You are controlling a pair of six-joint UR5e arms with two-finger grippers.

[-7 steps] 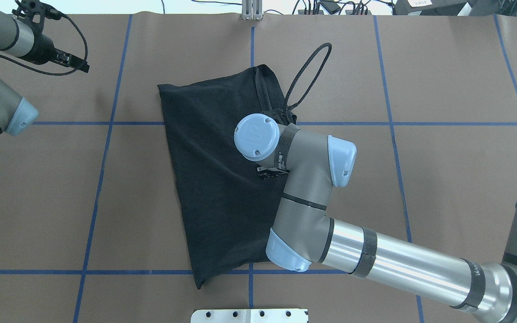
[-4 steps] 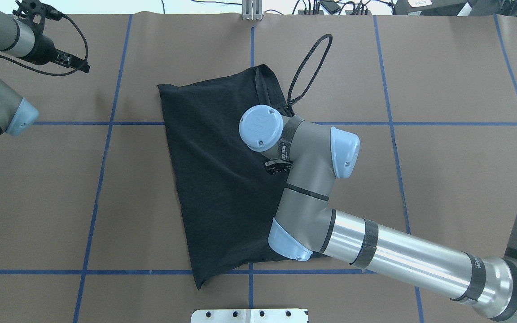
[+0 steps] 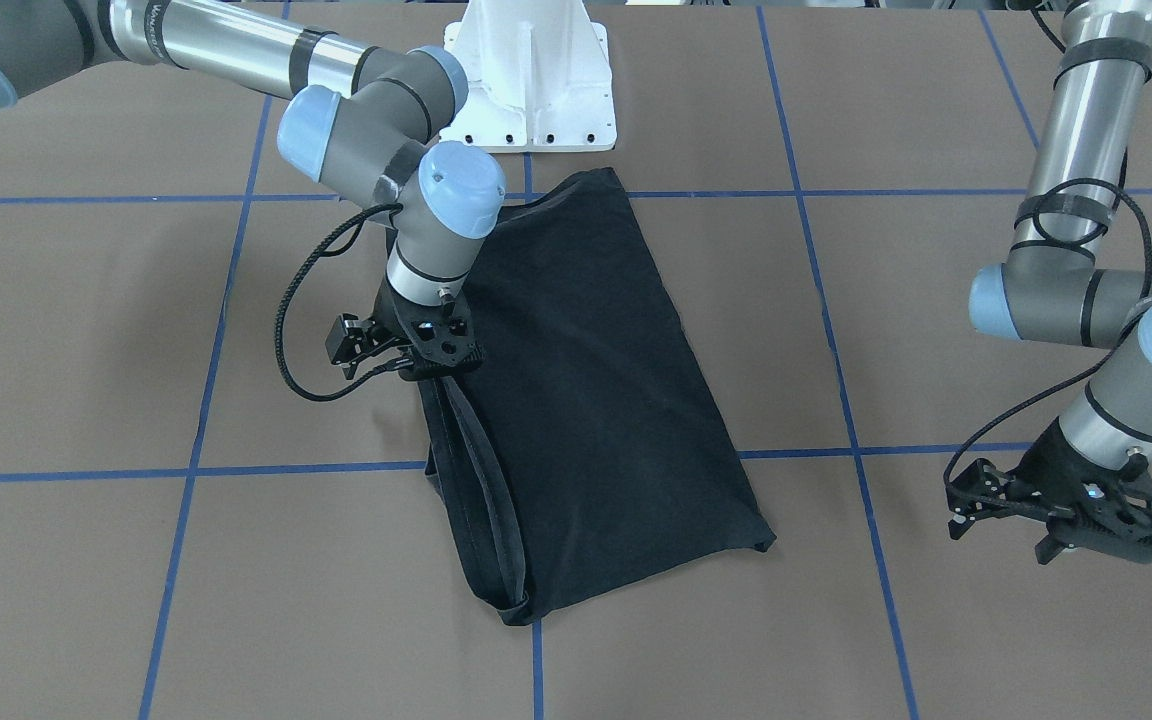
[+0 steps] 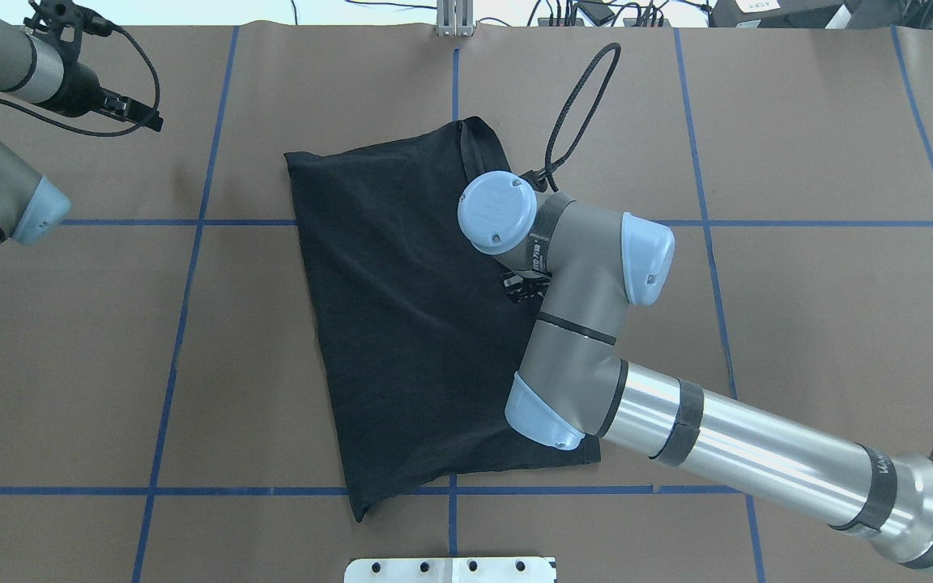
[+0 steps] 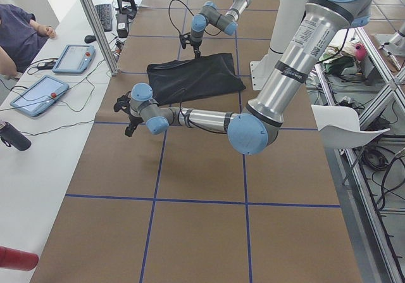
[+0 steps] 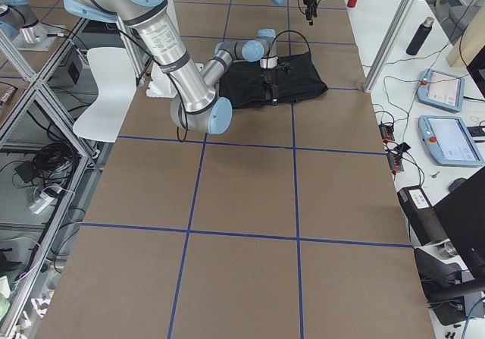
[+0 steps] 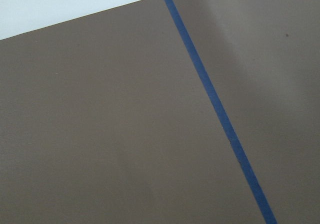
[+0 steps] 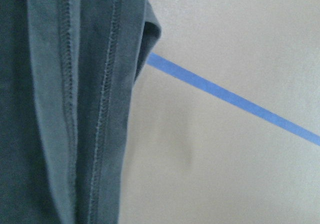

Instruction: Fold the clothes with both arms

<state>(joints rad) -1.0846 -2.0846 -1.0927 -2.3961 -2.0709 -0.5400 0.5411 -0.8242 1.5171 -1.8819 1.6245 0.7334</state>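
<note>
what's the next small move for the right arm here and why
Probably raise the right gripper slightly off the hemmed edge of the T-shirt, opening first if it grips cloth, which I cannot tell. The shirt lies folded in a flat oblong, the gripper sits low at its edge, and the left gripper is parked off the cloth.

**Right arm pulls out toward the shirt's right edge**

The right arm's [image 4: 726, 441] wrist shifts to the right and farther from the robot across the black T-shirt [image 4: 385, 324]. The right gripper [image 3: 439, 358] goes with it and now sits at the shirt's right-hand edge. The black cable loop [image 4: 615, 48] reaches farther up the table. The shirt's near right corner [image 4: 590, 458] comes out from under the forearm.
</note>
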